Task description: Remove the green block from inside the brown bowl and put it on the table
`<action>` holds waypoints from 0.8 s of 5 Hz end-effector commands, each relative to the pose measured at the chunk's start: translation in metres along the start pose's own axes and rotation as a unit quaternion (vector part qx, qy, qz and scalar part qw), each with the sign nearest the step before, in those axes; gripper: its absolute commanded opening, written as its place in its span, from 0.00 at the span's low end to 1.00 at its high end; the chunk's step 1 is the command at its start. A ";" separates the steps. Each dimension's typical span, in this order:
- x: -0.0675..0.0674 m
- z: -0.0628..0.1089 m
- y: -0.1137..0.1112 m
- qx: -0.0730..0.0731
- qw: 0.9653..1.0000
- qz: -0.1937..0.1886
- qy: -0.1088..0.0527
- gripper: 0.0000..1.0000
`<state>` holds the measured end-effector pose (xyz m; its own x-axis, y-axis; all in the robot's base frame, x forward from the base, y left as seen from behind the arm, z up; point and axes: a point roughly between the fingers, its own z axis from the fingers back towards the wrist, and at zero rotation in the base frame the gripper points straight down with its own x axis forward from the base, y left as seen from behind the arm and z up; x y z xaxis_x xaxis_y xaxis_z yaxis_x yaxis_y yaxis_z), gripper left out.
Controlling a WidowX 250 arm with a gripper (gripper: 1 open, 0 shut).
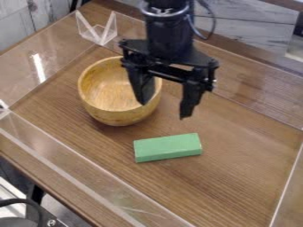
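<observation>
While the gripper [167, 94] hangs pointing straight down with its jaws spread wide and nothing between them, the green block [167, 147] lies flat on the table [243, 155], below and clear of the fingertips. Beside the left finger, the brown bowl [116, 90] holds nothing visible.

Table [249, 133] with bowl [109, 96], green block [167, 147]

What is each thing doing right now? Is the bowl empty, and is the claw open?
Round light-brown wooden bowl: upright, empty.
Flat bright green rectangular block: lying flat on the table, outside the bowl, untouched.
Black robot gripper: open, holding nothing, pointing down above the table.
Brown wood-grain table: carries bowl and block.
</observation>
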<state>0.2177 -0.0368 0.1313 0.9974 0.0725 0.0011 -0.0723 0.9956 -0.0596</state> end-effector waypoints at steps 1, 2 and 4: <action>0.007 -0.001 -0.001 -0.003 1.000 -0.009 -0.020 1.00; 0.006 0.000 -0.003 -0.003 1.000 -0.007 -0.019 1.00; 0.021 0.033 0.006 -0.004 0.998 -0.052 -0.020 1.00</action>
<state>0.2333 -0.0284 0.1541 0.9995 -0.0291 0.0080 0.0295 0.9977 -0.0618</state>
